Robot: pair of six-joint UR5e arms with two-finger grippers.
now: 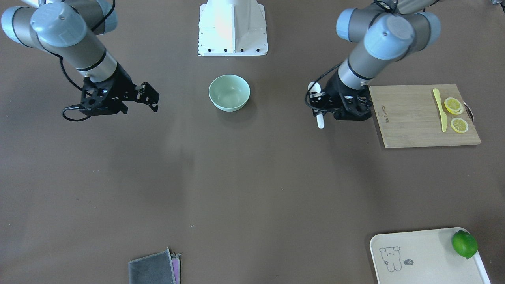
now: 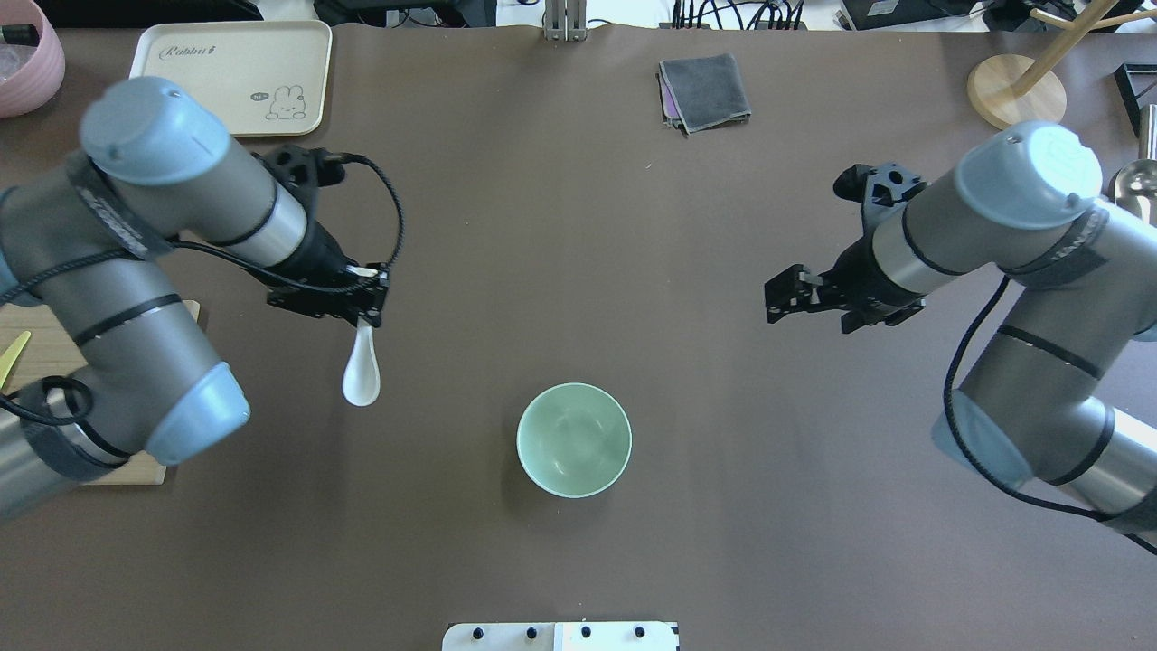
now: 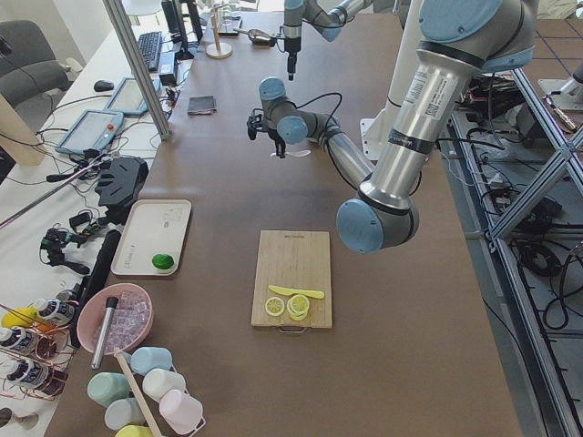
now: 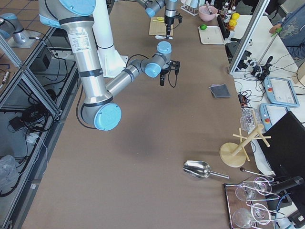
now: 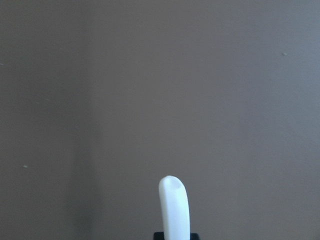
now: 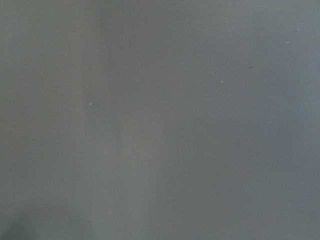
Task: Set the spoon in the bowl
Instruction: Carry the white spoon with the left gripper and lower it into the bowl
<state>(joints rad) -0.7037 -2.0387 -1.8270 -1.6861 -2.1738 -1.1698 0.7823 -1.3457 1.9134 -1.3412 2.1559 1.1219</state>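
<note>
— Spoon status?
— Clamped by the handle in my left gripper, between the bowl and the cutting board. The scoop is free for tipping into the bowl, mid-table near the robot's edge.

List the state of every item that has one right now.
bowl, upright, empty
spoon, gripped by its handle, outside bowl
left end effector, shut on spoon
right end effector, open, empty
knife, lying flat on cutting board
lemon slices, cut, on cutting board
lime, whole, on tray
cloth, folded
</note>
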